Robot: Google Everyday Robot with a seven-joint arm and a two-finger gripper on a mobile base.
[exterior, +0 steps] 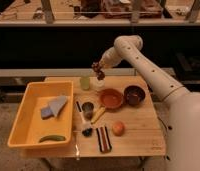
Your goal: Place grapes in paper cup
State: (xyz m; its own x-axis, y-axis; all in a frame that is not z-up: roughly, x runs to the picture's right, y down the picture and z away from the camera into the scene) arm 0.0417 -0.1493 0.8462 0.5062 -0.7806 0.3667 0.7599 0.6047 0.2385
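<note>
My gripper [98, 69] hangs over the back of the wooden table [143, 130], at the end of the white arm that reaches in from the right. It is opening to let go of the grapes [100, 75], a small dark reddish bunch dangling from the fingers. Directly beneath the bunch stands the paper cup [98, 84], short and white; the grapes hover just above its rim. A narrower pale green cup [85, 82] stands just left of it.
An orange bowl [111, 98] and a dark brown bowl [134, 94] sit right of the cups. Nearer the front are a small metal cup [87, 109], a peach-coloured fruit [118, 128] and a striped packet [103, 139]. A yellow bin [23, 120] holding a grey cloth [54, 106] fills the left side.
</note>
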